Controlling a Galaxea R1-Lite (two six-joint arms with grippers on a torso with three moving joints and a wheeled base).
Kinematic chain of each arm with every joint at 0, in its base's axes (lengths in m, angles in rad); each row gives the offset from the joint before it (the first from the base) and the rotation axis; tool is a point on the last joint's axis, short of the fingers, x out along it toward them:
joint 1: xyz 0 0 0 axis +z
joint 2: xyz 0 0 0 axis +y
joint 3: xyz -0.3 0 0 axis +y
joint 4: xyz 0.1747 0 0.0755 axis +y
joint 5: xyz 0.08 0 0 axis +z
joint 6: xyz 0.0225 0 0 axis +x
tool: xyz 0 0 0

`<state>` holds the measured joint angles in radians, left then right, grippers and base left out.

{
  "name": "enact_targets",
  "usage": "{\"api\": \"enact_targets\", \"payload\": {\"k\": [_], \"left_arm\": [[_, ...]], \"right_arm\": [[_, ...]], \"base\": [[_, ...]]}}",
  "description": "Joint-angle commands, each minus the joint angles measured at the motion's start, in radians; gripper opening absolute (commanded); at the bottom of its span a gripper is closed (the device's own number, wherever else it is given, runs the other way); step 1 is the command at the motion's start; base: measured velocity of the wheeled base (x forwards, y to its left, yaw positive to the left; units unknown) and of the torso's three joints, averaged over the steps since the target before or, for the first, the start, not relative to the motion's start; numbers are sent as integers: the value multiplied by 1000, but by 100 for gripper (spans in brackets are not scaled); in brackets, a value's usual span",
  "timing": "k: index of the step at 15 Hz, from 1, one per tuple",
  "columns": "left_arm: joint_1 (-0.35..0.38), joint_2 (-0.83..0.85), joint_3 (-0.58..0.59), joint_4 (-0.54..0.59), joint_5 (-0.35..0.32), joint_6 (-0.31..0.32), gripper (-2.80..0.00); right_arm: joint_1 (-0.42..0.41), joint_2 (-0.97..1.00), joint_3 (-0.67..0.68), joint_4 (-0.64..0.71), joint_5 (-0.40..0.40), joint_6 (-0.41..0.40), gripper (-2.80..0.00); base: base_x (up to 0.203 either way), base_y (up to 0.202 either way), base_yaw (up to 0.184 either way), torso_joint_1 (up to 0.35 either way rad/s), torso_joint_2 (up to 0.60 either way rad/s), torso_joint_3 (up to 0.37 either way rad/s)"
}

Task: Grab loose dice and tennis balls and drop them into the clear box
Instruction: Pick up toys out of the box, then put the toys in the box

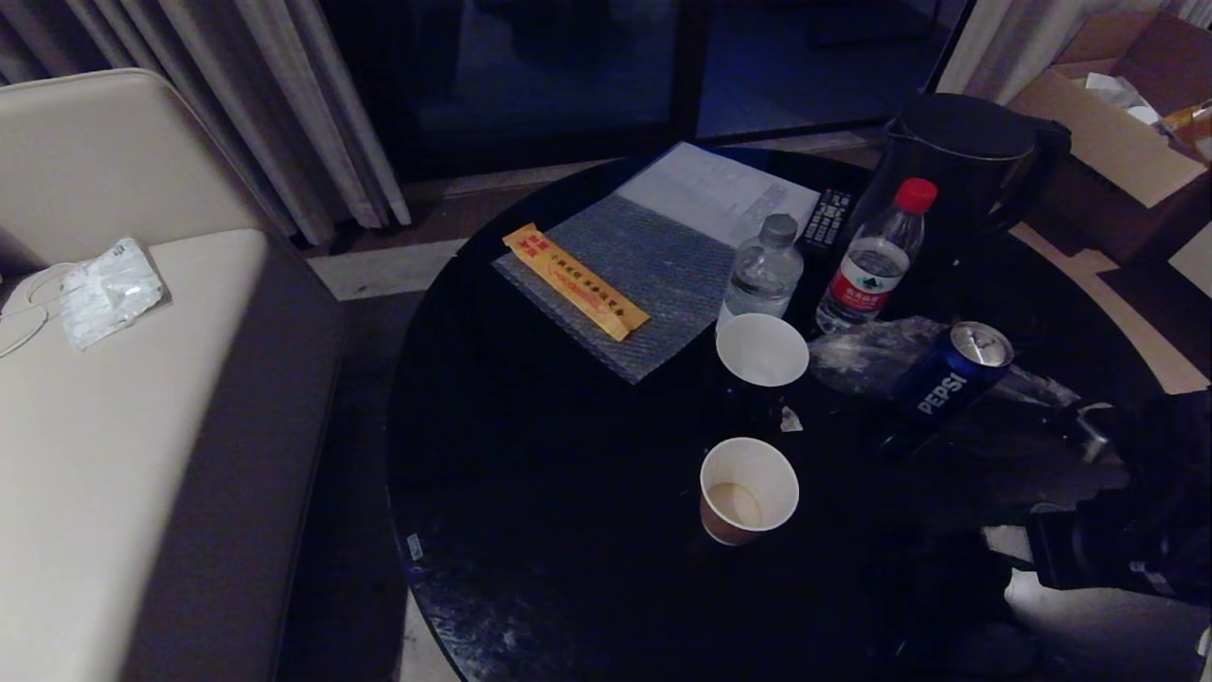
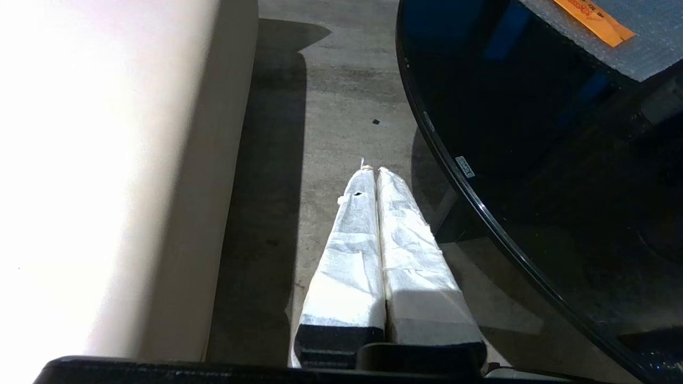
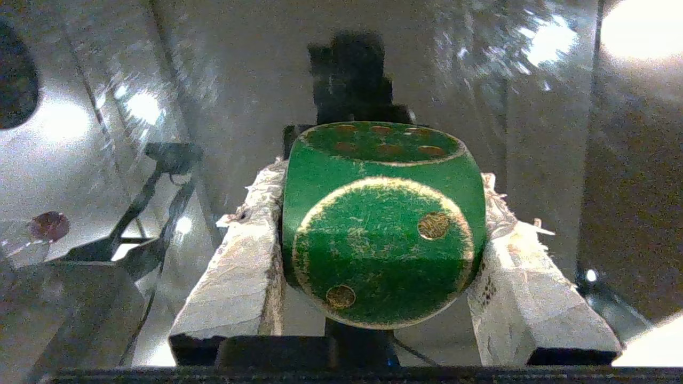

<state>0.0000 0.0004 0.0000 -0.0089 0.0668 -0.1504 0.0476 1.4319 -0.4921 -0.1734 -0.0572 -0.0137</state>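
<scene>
A cream padded sofa (image 1: 114, 417) fills the nine o'clock side, smooth and matte, with a strip of bare grey floor (image 2: 331, 106) between it and the round, glossy black table (image 1: 530, 493), whose curved rim leaves the left gripper (image 2: 371, 170) room to hang there, cloth-wrapped fingers pressed together. On the table toward twelve o'clock lies a grey bubble-textured mat (image 1: 644, 275) with a flat orange packet (image 1: 576, 281) printed in small characters too fine to read; at one o'clock stand a black kettle (image 1: 966, 161), a red-capped water bottle (image 1: 876, 256) and a smaller grey-capped bottle (image 1: 765, 270). A blue can (image 1: 952, 379) reading PEPSI stands upright at three o'clock, beside two paper cups (image 1: 750, 488) near centre. The right gripper (image 3: 381, 234), low at four o'clock, clamps the dark green die (image 3: 381, 224), rounded and scuffed, with gold pips, between its wrapped fingers over a reflective surface.
</scene>
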Motion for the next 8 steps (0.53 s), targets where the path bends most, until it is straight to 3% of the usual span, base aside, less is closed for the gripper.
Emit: {"api": "enact_targets", "payload": {"k": [1,8], "left_arm": [[0,-1,0,0,0,-1,-280],[0,0,0,0,1,-1,-280]], "right_arm": [[-1,-145,56,1,-4,-1,-280],[8,-541,292,11,-18,-14,-280]], "base": [[0,0,0,0,0,0],[0,0,0,0,0,0]]}}
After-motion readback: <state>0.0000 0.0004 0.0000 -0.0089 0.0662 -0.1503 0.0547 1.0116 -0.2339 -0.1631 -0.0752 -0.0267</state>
